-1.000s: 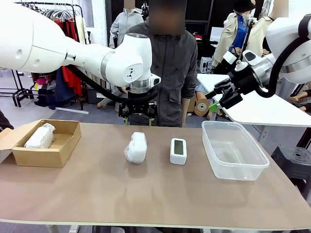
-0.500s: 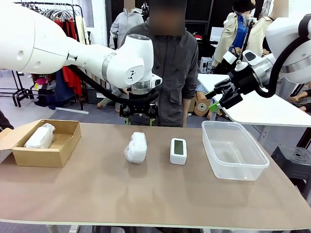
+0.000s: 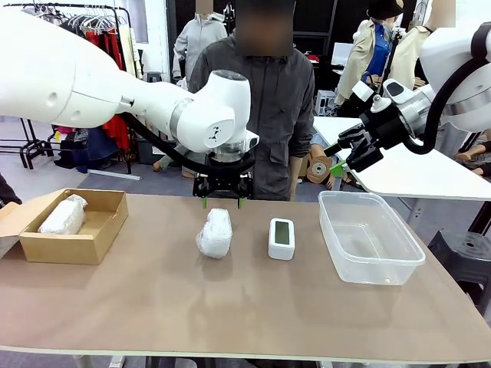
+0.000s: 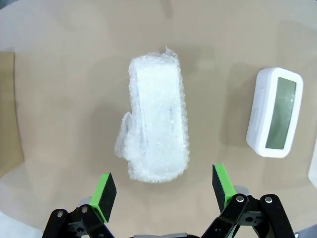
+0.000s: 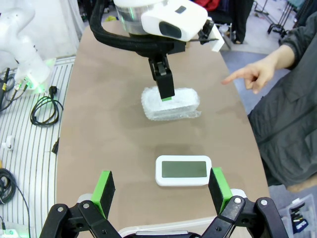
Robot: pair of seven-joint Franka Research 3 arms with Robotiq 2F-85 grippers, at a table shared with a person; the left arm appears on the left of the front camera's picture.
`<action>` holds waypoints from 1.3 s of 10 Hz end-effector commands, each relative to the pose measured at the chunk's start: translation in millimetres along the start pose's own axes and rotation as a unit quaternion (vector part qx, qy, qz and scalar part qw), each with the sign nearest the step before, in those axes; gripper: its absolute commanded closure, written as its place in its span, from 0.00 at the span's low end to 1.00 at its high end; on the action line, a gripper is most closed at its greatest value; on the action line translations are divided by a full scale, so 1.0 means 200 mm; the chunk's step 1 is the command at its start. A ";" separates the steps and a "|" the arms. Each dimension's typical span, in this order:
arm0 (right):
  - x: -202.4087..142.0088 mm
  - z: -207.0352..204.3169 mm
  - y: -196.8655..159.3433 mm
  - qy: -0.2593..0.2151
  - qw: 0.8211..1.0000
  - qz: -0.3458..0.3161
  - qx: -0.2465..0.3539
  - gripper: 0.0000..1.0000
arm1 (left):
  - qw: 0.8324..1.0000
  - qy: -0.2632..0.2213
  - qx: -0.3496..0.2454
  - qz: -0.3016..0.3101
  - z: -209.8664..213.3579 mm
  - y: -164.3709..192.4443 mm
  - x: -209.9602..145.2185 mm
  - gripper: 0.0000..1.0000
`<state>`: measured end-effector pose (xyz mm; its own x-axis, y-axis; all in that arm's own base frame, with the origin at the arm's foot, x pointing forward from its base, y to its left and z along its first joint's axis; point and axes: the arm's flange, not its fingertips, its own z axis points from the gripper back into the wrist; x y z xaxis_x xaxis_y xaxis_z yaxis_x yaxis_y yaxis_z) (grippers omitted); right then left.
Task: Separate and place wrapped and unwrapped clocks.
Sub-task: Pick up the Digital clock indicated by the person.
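Wrapped clock [image 3: 215,232] at centre of worktop [image 3: 230,307], left tool [image 4: 162,187] wide open just above it.
Bare clock [image 3: 281,238] just beside; second wrapped clock [image 3: 64,215] in cardboard box [image 3: 103,230]; clear tub [image 3: 372,238] right; right tool [image 5: 161,184] wide, empty, raised.

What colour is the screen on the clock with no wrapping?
The screen is grey-green; the left wrist view shows it best.

Tan-brown table top [image 3: 230,307] in foreground, grey floor [image 3: 69,172] behind it, clothes rack [image 3: 100,19] with red garments at back left, dark shelving [image 3: 318,31] at rear, white side table [image 3: 414,172] at right, black stool [image 3: 460,257] low at right edge, even indoor light, soft shadows.
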<state>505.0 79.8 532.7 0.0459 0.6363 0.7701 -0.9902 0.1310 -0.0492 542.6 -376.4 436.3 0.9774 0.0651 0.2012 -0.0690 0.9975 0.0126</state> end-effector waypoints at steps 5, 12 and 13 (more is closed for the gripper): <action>0.01 0.01 0.00 -0.003 1.000 0.003 -0.001 0.00 | 1.000 0.001 -0.004 0.027 -0.24 0.03 0.04 0.00; 0.01 0.01 0.00 -0.003 1.000 0.003 -0.001 0.00 | 1.000 0.011 0.012 0.017 -0.44 0.04 0.12 0.00; 0.01 0.01 0.00 -0.003 1.000 0.003 -0.001 0.00 | 1.000 0.016 0.014 0.016 -0.45 0.04 0.12 0.00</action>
<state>505.0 79.8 532.8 0.0458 0.6363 0.7701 -0.9902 0.1310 -0.0493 580.7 -366.5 350.8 0.9782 0.1116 0.1752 -0.1163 0.9931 0.0167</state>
